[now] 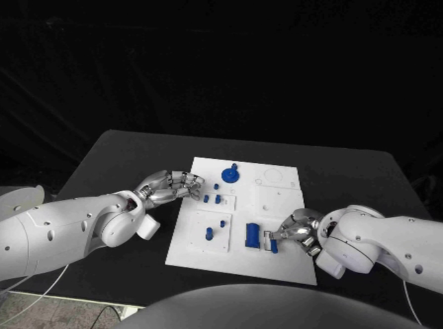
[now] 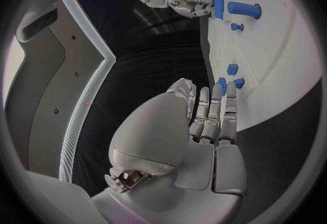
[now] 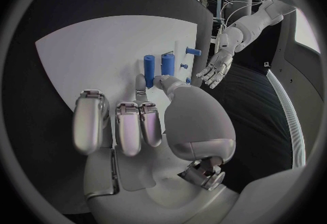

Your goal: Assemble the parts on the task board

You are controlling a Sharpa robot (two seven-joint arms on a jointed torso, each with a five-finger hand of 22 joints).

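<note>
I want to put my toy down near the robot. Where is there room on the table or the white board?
The black table is bare beyond the task board and to its far right. On the board, the far right corner past the round blue part is mostly free. It is crowded near the tall blue part, by the right robot hand, and at the left edge, by the left robot hand.

I see the flat white rectangular task board [image 1: 281, 257] mid-table, small blue plastic parts [image 1: 252, 235] scattered on it, one round [image 1: 230, 174].
</note>
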